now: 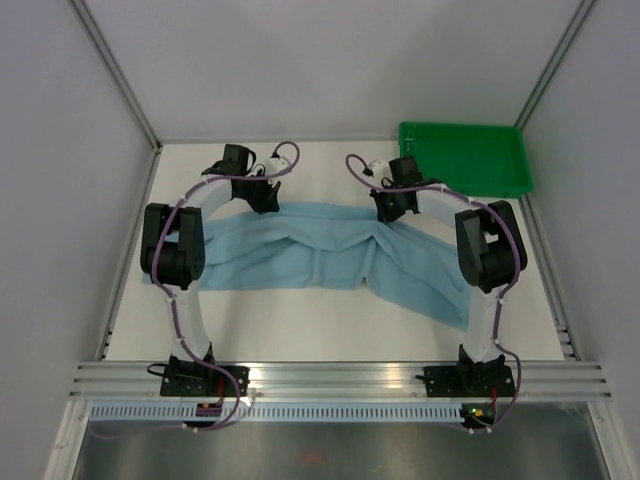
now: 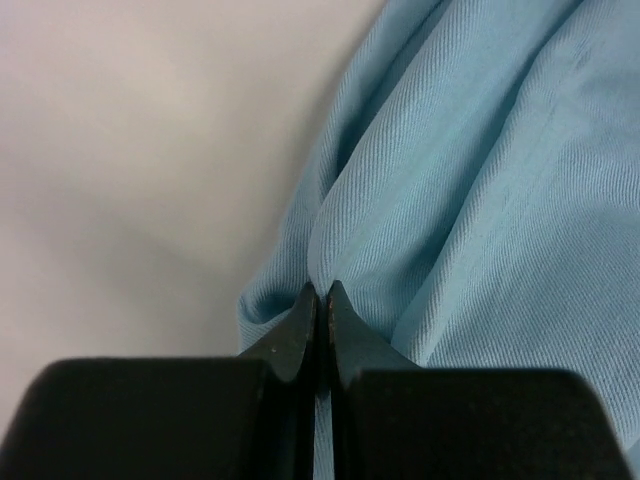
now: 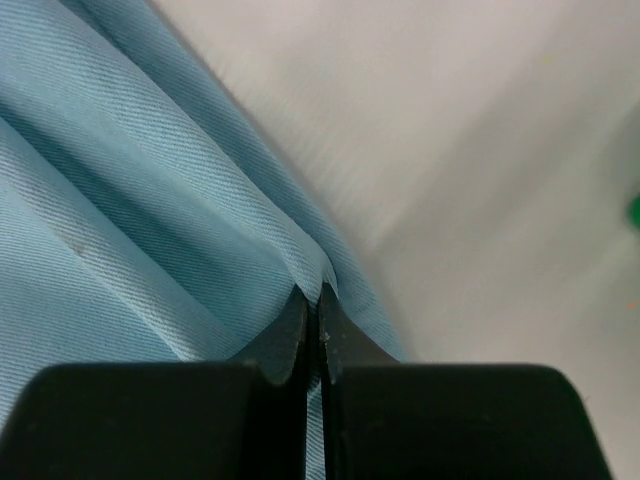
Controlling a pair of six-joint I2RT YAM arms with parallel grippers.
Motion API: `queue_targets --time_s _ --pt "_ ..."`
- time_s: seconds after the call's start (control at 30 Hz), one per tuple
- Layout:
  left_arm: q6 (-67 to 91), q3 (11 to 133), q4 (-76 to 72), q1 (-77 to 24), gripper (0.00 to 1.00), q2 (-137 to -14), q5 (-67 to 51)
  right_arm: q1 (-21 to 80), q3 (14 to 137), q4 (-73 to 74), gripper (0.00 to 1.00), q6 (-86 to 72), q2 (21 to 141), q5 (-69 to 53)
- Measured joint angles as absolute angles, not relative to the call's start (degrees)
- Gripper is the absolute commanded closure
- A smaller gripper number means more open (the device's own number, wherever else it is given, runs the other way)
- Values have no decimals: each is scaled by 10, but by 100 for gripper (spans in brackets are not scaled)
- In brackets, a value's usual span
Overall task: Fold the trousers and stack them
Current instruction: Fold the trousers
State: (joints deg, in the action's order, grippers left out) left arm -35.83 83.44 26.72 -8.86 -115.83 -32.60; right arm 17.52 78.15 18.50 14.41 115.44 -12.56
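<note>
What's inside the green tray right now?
The tray shows only bare green floor, with nothing lying in it. The right arm covers its near left corner, so that spot stays unseen.

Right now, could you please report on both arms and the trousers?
Left jaws shut, pinching light sky-blue soft cloth trousers at far edge. Right jaws the same. Trousers spread wide, slightly rumpled. Green rectangular plastic tray far right, apart from cloth.
</note>
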Motion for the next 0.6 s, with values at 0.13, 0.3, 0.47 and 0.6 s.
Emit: queue_targets --time_s 0.13,0.3,0.47,0.6 --pt "-358 902 254 -88 98 -1197 -336 149 854 186 98 159 1199 -135" --pt "-358 907 253 -86 76 -1199 -354 133 923 209 70 177 1219 -162" --pt "-354 892 265 -80 24 -1174 -363 137 920 237 30 196 1189 -188" --pt "-344 874 283 -78 20 -1104 -354 145 850 269 26 202 1094 -192"
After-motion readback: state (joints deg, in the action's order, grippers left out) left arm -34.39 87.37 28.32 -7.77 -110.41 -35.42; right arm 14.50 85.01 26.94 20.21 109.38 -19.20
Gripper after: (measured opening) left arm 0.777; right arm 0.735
